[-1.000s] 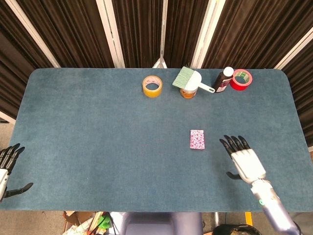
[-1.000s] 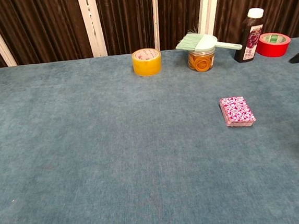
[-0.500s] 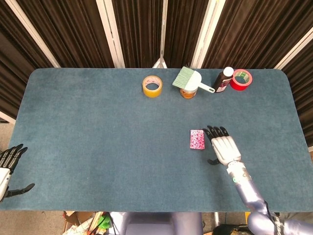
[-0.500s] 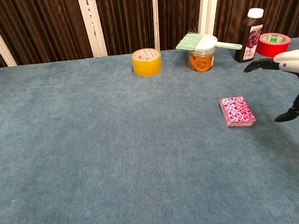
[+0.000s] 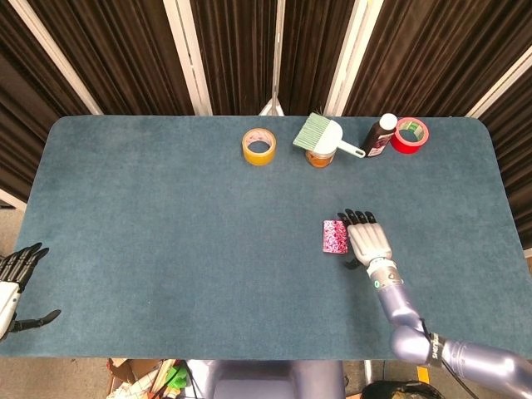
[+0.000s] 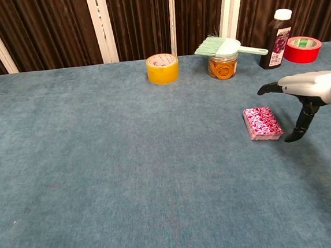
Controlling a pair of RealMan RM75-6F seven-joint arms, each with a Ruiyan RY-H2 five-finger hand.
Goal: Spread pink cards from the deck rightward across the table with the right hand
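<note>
Head view: pink card deck (image 5: pixel 335 237) lies right of table (image 5: pixel 166 241) centre. Right hand (image 5: pixel 366 239) sits just beside its right edge, fingers extended, grasping nothing. Left hand (image 5: pixel 15 287) off the near-left corner, fingers spread, empty.

Chest view: right hand (image 6: pixel 302 92) hovers beside the deck (image 6: pixel 261 123), thumb pointing down.

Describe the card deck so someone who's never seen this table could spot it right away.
On the blue table, look right of centre, well in front of the row of items along the back edge. The deck lies flat there, just left of the right hand. It is the only pink patterned block.
</note>
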